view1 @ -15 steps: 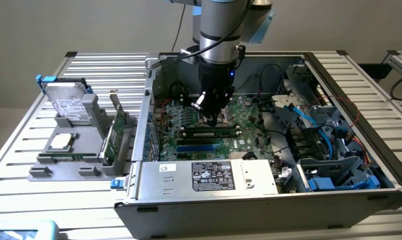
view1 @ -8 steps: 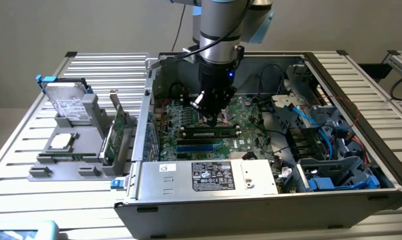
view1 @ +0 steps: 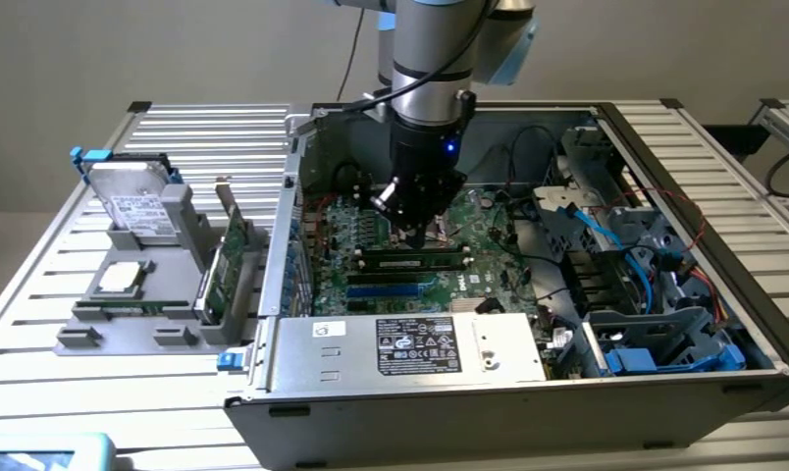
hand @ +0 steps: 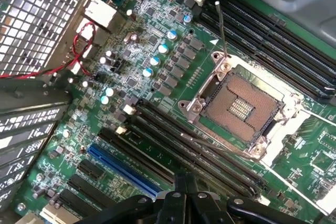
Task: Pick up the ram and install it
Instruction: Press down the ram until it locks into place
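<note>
My gripper point(view1: 418, 221) hangs low inside the open computer case point(view1: 683, 157), above the middle of the motherboard point(hand: 157, 51), just beside the ram point(view1: 413, 262). In the wrist view my fingers point(hand: 185, 187) look pressed together with nothing between them, so I judge the gripper closed and empty.

The ram is a dark, thin stick standing on its edge in one of the slots point(hand: 210, 153), toward the case wall that carries the power supply point(view1: 408, 345). Its long axis runs along the slot, from the exterior view's left to the exterior view's right, parallel to the blue slot point(view1: 392, 289) next to it. I cannot tell if both ends are fully clicked in.

I see some risks from here. If one end sits higher than the other, a push from above can tilt the stick and strain the slot. The open CPU socket point(hand: 241, 103) with its bare contacts is near my fingers, and a small side drift can damage it. The loose cables point(view1: 604, 235) at the drive side may also catch my arm point(view1: 428, 59).
</note>
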Controlling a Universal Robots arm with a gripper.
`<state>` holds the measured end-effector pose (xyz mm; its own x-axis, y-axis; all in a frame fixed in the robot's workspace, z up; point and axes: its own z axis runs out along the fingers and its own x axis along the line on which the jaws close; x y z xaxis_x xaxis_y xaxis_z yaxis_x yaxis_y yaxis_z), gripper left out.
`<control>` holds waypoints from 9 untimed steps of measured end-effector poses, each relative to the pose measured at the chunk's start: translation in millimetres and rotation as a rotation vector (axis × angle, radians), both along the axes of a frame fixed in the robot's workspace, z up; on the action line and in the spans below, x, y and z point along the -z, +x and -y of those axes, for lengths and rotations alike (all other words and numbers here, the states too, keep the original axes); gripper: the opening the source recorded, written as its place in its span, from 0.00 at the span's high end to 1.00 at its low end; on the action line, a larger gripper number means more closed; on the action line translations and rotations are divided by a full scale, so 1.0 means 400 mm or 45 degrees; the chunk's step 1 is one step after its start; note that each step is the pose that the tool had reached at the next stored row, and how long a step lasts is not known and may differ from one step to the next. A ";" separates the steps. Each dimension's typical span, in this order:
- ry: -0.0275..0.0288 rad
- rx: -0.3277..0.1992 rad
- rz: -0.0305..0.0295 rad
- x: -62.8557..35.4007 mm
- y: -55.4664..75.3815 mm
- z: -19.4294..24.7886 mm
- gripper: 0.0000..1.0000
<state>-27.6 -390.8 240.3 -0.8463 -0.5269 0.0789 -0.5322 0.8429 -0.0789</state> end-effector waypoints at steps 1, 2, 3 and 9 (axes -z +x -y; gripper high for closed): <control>-0.0001 0.016 0.0012 0.000 0.000 0.000 0.89; -0.0003 0.030 0.0023 0.000 0.000 0.000 0.89; -0.0004 0.045 0.0034 0.000 0.000 0.000 0.89; -0.0010 0.134 0.0099 0.000 0.000 0.000 0.89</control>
